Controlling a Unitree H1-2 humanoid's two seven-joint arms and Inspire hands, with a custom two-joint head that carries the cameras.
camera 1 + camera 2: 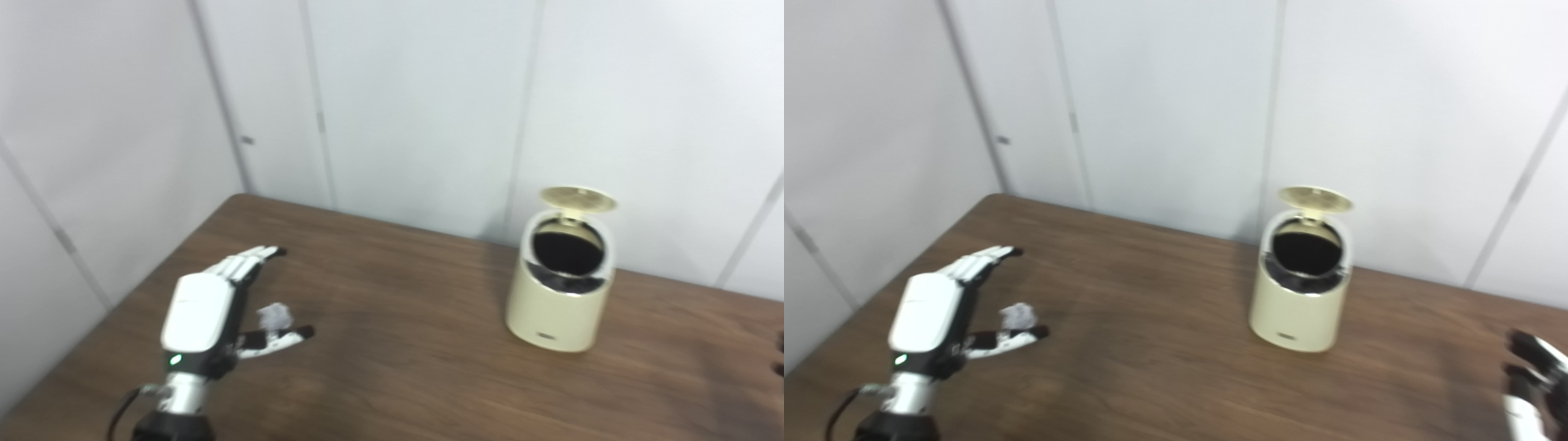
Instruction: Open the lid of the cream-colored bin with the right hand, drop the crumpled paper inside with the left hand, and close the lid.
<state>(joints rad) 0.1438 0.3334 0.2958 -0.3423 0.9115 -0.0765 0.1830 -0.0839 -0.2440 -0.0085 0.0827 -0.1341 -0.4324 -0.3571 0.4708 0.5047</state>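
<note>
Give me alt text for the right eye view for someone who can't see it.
A white and black left hand reaches open around a small crumpled white paper ball on a dark brown wooden table. To the right a cream-colored round bin stands with its lid up; the right hand shows at the right edge.

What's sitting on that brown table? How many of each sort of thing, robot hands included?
Cream-colored bin, with its lid up: 1
Crumpled paper, on the table by the left hand: 1
Robot hands: 2, the left hand open, the right hand at the picture's edge
Total: 4
</note>
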